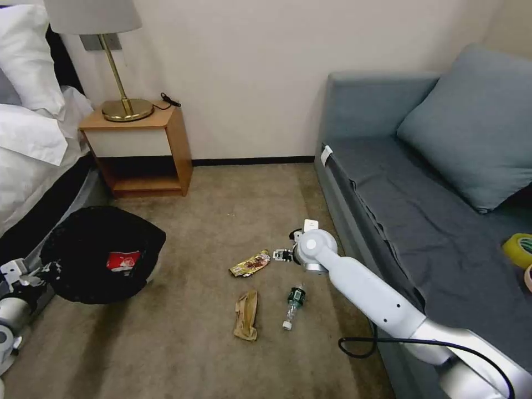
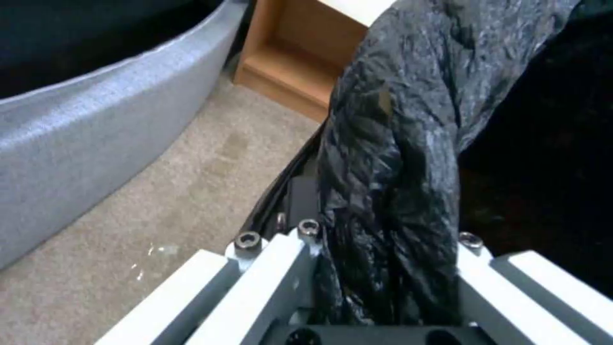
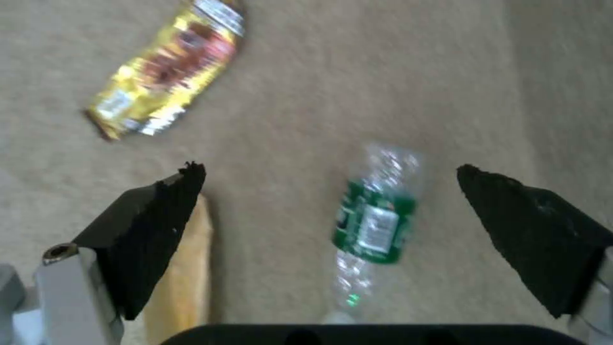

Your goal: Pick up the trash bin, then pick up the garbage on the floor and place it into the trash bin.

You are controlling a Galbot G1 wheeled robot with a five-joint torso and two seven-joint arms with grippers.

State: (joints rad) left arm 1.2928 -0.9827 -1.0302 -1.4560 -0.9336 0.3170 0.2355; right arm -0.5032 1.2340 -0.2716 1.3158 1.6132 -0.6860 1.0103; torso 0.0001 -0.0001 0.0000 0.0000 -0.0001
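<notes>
Right gripper [image 3: 329,191]: hanging over the carpet [image 1: 221,210] with its two black fingers [image 3: 153,225] spread wide, gripping nothing.
Left gripper [image 2: 383,268]: low beside the bed [image 1: 33,149], clamping a fold of the black bag at the bin's rim and holding the bin [image 1: 102,252] tilted toward the sofa.
Around: a nightstand [image 1: 138,149] with a brass lamp [image 1: 113,61] is standing against the wall beyond the bin; a grey sofa [image 1: 421,199] is running along the far side of the litter from the bin, a tape roll [image 1: 518,249] lying on its seat.
In the way: the right forearm [image 1: 366,288] is reaching out past the sofa's front edge; open carpet is lying between the bin and the litter.
Carton [image 1: 123,259]: lying inside the bin, red and white against the black liner.
Wrapper [image 1: 250,264]: lying on the carpet, the litter nearest the bin, just beside the right gripper.
Bottle [image 3: 373,225]: lying under the right gripper, between its fingers in the wrist view, not touching them.
Paper [image 1: 246,315]: lying beside the bottle on its bin side, half hidden behind one finger in the wrist view.
Hard to tell: the bin's white body is hiding under the bag; the left fingertips are buried in the plastic.
</notes>
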